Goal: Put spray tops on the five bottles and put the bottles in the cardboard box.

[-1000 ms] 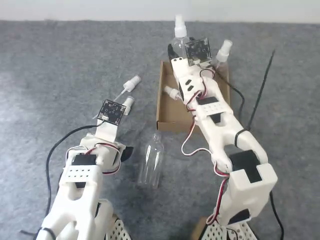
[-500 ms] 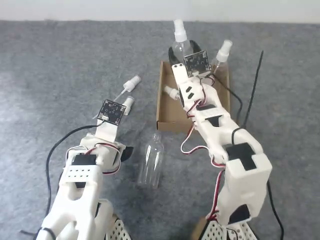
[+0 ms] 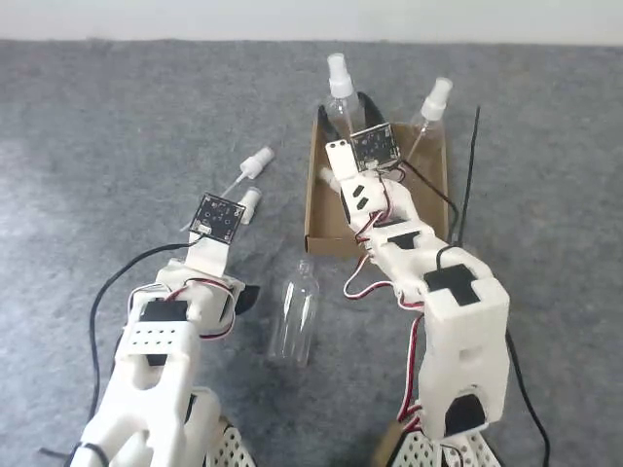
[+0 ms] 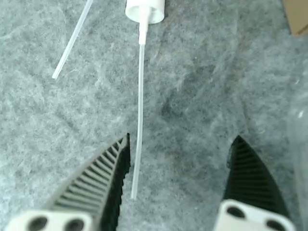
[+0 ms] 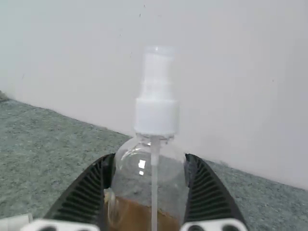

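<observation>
Right gripper (image 5: 150, 163) clamps on a clear bottle (image 5: 139, 171), one jaw on each side of the body. The bottle is upright and has a white spray top (image 5: 156, 113) on. In the high view it is at the far left corner of the box (image 3: 428, 199); can't tell if it touches the box floor. A second capped bottle (image 3: 428, 112) leans at the box's far right corner.

Left gripper (image 4: 183, 142) is wide open over the carpet (image 3: 117, 117), holding nothing. A loose top (image 4: 144, 7) lies ahead of it, its tube running down between the jaws. Another loose top (image 3: 258, 161) lies just beyond. An uncapped bottle (image 3: 295, 313) lies on its side on the carpet near the box's near edge, between the arms.
</observation>
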Controlling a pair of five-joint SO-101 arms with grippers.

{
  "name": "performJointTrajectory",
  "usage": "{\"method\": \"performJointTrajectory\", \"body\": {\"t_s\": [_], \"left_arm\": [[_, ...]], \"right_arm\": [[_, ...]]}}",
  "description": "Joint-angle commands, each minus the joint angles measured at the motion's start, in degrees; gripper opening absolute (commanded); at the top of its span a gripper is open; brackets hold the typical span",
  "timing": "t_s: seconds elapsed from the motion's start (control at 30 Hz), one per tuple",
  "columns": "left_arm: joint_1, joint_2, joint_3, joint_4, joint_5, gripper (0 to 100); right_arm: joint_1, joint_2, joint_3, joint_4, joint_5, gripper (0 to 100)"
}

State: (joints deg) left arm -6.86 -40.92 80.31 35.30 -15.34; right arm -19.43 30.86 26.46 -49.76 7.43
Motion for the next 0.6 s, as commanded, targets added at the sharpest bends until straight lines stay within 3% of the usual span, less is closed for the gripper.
{"method": "performJointTrajectory", "body": {"t_s": [0.0, 0.13, 0.57], "left_arm": [[0.2, -1.8, -0.3, 0.4, -0.6, 31], [0.2, -1.8, -0.3, 0.4, -0.6, 31], [0.2, -1.8, -0.3, 0.4, -0.6, 31]], "right_arm": [[-0.4, -0.8, -0.9, -1.6, -1.3, 0.6], [-0.4, -0.6, -0.8, -1.2, -5.5, 0.6], [-0.4, 1.5, -0.7, -1.2, -5.3, 0.6]]}}
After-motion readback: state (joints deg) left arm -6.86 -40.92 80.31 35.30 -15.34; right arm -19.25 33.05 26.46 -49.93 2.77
